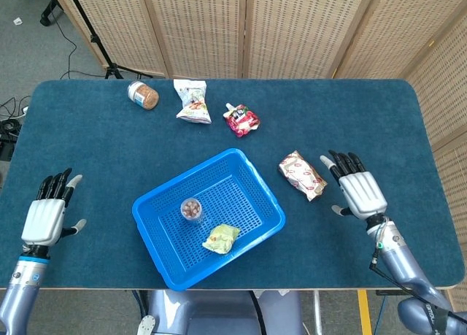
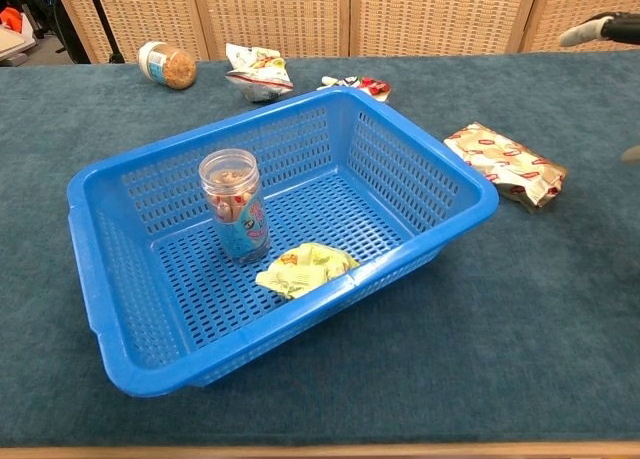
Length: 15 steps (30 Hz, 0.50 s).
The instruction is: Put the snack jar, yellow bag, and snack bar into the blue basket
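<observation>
Snack jar and yellow bag in blue basket, snack bar on desk beside right hand.
Snack jar (image 2: 234,205) upright in blue basket (image 1: 157,208), yellow bag (image 2: 304,267) lies just beside it toward the near wall; basket sits near desk (image 1: 350,116) front edge. Snack bar (image 1: 301,175) lies flat on desk right of basket, apart from it. Right hand (image 1: 360,192) just beside the bar, fingers spread, holding nothing. Left hand (image 1: 45,218) near front-left corner, fingers released, empty. Small jar (image 1: 143,95), white bag (image 1: 192,101), red pouch (image 1: 241,120) along far edge.

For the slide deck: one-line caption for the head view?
Right hand open beside the snack bar; snack jar and yellow bag already in the blue basket.
</observation>
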Each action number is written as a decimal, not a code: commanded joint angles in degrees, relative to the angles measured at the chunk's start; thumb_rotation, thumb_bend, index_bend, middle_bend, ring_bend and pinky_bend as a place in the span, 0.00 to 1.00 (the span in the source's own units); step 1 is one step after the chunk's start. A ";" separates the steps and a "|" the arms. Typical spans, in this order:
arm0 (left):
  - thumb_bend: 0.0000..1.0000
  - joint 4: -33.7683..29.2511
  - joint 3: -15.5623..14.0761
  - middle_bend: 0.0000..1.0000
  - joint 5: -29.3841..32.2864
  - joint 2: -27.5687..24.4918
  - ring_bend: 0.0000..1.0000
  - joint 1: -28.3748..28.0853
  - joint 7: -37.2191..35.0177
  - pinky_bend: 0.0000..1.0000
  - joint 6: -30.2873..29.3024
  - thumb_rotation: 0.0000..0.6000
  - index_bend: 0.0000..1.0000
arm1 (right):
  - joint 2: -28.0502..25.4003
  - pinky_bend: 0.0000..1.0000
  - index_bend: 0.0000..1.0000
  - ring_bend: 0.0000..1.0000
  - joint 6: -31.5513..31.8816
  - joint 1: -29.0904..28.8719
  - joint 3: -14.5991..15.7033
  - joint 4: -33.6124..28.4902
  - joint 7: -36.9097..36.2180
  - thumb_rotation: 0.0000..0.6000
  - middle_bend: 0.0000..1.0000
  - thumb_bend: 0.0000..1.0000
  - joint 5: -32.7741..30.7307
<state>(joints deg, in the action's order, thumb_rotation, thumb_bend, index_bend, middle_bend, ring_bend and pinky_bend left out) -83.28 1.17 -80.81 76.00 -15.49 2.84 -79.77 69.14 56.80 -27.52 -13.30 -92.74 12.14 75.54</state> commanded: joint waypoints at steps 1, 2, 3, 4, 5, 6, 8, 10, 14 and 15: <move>0.18 0.54 0.40 0.00 0.23 0.08 0.00 0.08 -0.38 0.00 0.39 1.00 0.00 | 1.58 0.00 0.00 0.00 -4.17 -3.00 -0.61 2.18 0.43 1.00 0.00 0.08 -3.02; 0.18 0.69 0.53 0.00 0.44 0.08 0.00 0.05 -0.41 0.00 0.78 1.00 0.00 | 2.13 0.00 0.00 0.00 -5.80 -4.11 -0.61 2.99 0.67 1.00 0.00 0.08 -4.10; 0.18 0.84 0.66 0.00 0.67 0.09 0.00 0.01 -0.44 0.00 1.20 1.00 0.00 | 2.76 0.00 0.00 0.00 -7.40 -5.27 -0.58 3.97 1.01 1.00 0.00 0.08 -5.08; 0.18 0.91 0.74 0.00 0.75 0.11 0.00 -0.01 -0.46 0.00 1.41 1.00 0.00 | 3.25 0.00 0.00 0.00 -8.49 -6.07 -0.53 4.71 1.13 1.00 0.00 0.08 -5.72; 0.18 1.00 0.80 0.00 0.86 0.11 0.00 -0.02 -0.49 0.00 1.68 1.00 0.00 | 3.72 0.00 0.00 0.00 -9.46 -6.77 -0.44 5.42 1.19 1.00 0.00 0.08 -6.35; 0.18 1.06 0.86 0.00 0.90 0.11 0.00 -0.03 -0.56 0.00 1.87 1.00 0.00 | 4.18 0.00 0.00 0.00 -10.44 -7.44 -0.30 6.20 1.35 1.00 0.00 0.08 -7.00; 0.18 1.32 0.94 0.00 0.93 0.15 0.00 -0.05 -0.72 0.00 2.30 1.00 0.00 | 5.20 0.00 0.00 0.00 -12.73 -9.06 0.27 8.04 2.23 1.00 0.00 0.08 -8.31; 0.18 1.48 1.04 0.00 0.99 0.20 0.00 0.00 -0.82 0.00 2.56 1.00 0.00 | 6.21 0.00 0.00 0.00 -14.31 -10.46 0.84 9.48 3.16 1.00 0.00 0.08 -9.16; 0.18 1.56 1.32 0.00 0.92 0.24 0.00 0.09 -0.91 0.00 2.71 1.00 0.00 | 7.72 0.00 0.00 0.00 -16.10 -12.71 1.06 11.12 3.67 1.00 0.00 0.08 -10.46; 0.18 1.54 1.35 0.00 0.88 0.23 0.00 0.12 -0.93 0.00 2.73 1.00 0.00 | 7.95 0.00 0.00 0.00 -16.42 -13.15 1.07 11.45 3.69 1.00 0.00 0.08 -10.77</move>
<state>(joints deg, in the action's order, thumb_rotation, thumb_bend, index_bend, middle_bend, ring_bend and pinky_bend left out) -81.74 2.52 -79.93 76.23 -15.38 1.91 -77.05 76.60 40.93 -40.08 -12.34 -81.73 15.63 65.27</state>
